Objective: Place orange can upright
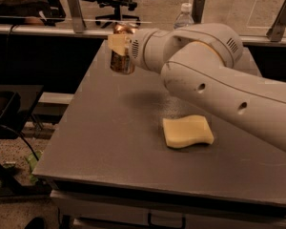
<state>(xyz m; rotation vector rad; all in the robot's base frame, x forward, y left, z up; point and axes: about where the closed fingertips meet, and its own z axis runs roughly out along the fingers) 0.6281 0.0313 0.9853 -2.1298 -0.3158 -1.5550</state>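
My gripper (119, 49) is at the far left part of the grey table (109, 142), held above the surface. It is shut on the orange can (122, 56), which has an orange-brown mottled label and a silver top. The can stands close to upright in the grip, its top end up, and its base hangs a little above the table. A pale finger pad (117, 44) covers part of the can's upper side. My white arm (219, 75) reaches in from the right.
A yellow sponge (188, 131) lies on the table right of centre. A clear water bottle with a white cap (184, 16) stands at the far edge behind my arm. Office chairs and metal posts stand beyond the table. The table's left edge drops to the floor.
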